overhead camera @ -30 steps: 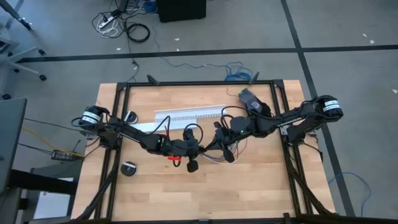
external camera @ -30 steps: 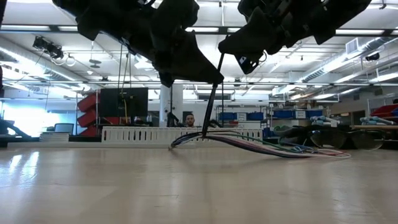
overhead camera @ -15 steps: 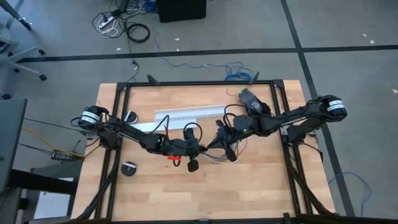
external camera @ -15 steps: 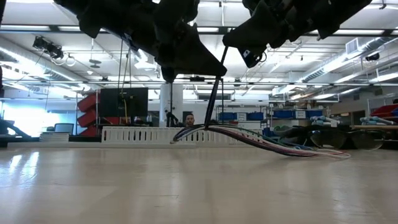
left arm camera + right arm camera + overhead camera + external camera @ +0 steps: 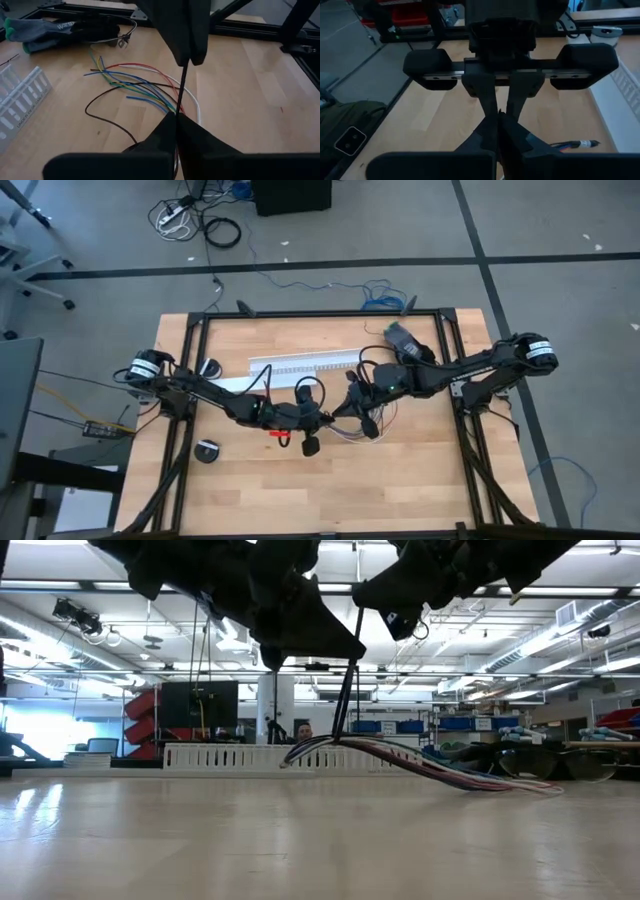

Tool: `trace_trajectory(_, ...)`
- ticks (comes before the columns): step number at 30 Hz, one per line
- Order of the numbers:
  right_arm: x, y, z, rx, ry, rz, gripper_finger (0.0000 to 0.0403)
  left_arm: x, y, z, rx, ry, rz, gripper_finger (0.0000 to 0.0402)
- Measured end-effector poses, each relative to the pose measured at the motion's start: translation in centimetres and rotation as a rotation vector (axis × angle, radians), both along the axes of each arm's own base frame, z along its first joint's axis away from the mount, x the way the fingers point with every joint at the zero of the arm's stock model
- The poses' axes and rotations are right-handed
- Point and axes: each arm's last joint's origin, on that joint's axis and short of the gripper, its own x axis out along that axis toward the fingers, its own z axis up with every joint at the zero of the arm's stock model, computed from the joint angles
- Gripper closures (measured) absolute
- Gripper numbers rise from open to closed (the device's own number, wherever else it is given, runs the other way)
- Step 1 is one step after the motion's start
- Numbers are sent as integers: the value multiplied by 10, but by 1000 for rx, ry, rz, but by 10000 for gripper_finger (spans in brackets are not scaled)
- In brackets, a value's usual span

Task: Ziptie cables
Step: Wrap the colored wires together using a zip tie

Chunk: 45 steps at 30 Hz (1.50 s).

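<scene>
You see a white slotted channel [image 5: 300,364] lying across the upper middle of the wooden worktop [image 5: 400,480]. A round black puck [image 5: 207,451] sits at the lower left of the worktop, and a grey-green glove [image 5: 400,337] lies at its upper right. On the floor beyond, black cords [image 5: 222,230] are coiled.

Bright ceiling light; near fingers perhaps blurred

Table [image 5: 400,480]: pale wood, slightly shiny. Channel [image 5: 300,364]: white slotted plastic. Ziptie [image 5: 345,700]: thin black plastic. Cables [image 5: 131,85]: smooth, plastic-coated.
</scene>
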Motion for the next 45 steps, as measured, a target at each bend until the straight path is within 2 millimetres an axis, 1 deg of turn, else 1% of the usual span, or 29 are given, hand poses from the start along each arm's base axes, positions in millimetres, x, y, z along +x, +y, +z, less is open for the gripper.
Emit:
trace_trajectory(9,0,0,0,-9,20,-20,403,0,0,-1,2,5,-2,401)
trace_trajectory(12,0,0,1,-8,18,-19,403,-1,0,-2,2,15,-5,395)
trace_trajectory(15,0,0,10,-1,-29,-13,403,-3,0,-10,10,65,-13,384)
trace_trajectory(18,-2,0,10,-1,-23,-13,403,-2,0,-7,9,50,-7,374)
trace_trajectory(22,-7,-1,16,-2,-28,-13,403,-2,0,-7,13,47,1,366)
trace_trajectory(34,-10,-1,18,-2,-26,-12,403,-2,0,-5,14,39,6,365)
trace_trajectory(41,-13,-1,21,-1,-33,-8,403,2,0,-17,22,65,9,365)
trace_trajectory(45,-16,-1,25,0,-42,-6,402,3,0,-18,22,61,9,365)
